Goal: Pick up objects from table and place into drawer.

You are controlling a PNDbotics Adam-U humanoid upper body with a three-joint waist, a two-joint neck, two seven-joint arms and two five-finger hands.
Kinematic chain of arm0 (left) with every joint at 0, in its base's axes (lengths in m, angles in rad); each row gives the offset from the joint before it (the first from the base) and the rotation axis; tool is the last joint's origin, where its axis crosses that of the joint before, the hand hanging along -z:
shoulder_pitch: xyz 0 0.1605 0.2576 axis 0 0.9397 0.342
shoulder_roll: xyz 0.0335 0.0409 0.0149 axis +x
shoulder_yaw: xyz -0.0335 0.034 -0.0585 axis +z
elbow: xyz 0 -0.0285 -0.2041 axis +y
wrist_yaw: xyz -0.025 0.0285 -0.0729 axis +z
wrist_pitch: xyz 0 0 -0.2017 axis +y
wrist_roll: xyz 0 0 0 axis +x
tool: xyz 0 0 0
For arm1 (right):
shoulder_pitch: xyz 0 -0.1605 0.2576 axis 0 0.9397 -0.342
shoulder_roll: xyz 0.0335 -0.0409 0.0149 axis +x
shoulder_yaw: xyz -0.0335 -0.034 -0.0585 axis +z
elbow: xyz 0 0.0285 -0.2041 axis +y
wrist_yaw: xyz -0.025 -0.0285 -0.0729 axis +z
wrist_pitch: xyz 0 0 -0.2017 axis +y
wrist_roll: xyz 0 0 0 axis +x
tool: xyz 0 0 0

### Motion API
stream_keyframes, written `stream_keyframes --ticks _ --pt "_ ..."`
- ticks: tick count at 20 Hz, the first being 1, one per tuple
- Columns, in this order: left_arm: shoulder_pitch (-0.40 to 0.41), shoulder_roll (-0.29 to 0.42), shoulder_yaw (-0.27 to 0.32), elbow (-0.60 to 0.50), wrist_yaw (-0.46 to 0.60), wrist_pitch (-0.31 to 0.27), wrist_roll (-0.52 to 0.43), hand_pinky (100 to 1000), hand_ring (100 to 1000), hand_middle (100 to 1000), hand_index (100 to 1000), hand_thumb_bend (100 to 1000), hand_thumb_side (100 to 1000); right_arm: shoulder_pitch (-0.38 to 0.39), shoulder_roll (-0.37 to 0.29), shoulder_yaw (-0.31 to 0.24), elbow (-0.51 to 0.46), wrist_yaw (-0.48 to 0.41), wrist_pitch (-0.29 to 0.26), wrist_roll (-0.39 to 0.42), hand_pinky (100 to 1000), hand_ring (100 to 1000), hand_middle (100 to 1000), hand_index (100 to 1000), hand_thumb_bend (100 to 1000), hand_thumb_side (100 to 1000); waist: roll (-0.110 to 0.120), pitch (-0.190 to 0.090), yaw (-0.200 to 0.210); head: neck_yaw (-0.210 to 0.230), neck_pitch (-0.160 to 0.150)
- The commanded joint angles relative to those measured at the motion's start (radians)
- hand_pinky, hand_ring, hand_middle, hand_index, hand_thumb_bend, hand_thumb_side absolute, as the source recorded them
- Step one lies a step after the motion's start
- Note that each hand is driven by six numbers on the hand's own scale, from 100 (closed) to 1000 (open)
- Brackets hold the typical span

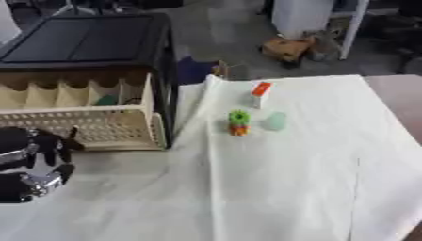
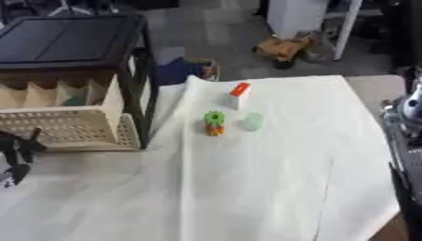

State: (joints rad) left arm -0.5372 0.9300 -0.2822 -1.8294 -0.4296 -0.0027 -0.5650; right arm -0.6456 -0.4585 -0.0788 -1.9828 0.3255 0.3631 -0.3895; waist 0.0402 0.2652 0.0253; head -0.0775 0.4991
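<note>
At the far left we had our left hand (image 1: 37, 164) low at about eight o'clock in the left eye view, its fingers curled and holding nothing, just in front of the pulled-out beige drawer (image 1: 91, 127), which sat open at about ten o'clock under the black cabinet (image 1: 82, 40) with a small greenish thing (image 1: 107, 100) already lying inside it. Moving right across the pale cloth (image 1: 280, 179), the three things left to pick up stood close together near the centre, toward one o'clock: a green-and-orange stacked toy (image 1: 239, 122), a pale mint object (image 1: 275, 121) just beside it on the right, and a white box with an orange top (image 1: 261, 94) behind them at one o'clock from the toy. From our left hand the cluster lay toward two o'clock, well apart. Of our right arm (image 2: 404, 141) only a part showed at the three o'clock edge of the right eye view; we could not tell how its hand was set. We judged the toy the nearest target for the left hand, the box standing upright on its long axis.
</note>
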Motion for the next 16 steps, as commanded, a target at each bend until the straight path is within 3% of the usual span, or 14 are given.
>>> stream_keyframes --ticks 1,5,16 --pt "-0.024 0.014 0.013 0.008 -0.008 -0.007 0.007 494 732 714 940 100 1000 -0.02 -0.029 -0.01 -0.016 0.003 0.002 -0.004 587 597 549 737 100 946 0.0 -0.012 -0.003 0.003 -0.015" --pt "-0.036 0.008 0.013 0.02 -0.014 -0.01 0.009 449 746 737 950 100 1000 -0.022 -0.03 -0.011 -0.016 0.003 0.002 -0.006 587 597 549 737 100 946 0.0 -0.008 -0.007 0.005 -0.022" --pt "-0.073 -0.016 0.024 0.046 -0.02 -0.015 0.036 452 753 744 963 100 1000 -0.021 -0.03 -0.014 -0.016 0.002 0.005 -0.006 587 596 548 735 100 942 0.003 -0.002 -0.015 0.008 -0.036"
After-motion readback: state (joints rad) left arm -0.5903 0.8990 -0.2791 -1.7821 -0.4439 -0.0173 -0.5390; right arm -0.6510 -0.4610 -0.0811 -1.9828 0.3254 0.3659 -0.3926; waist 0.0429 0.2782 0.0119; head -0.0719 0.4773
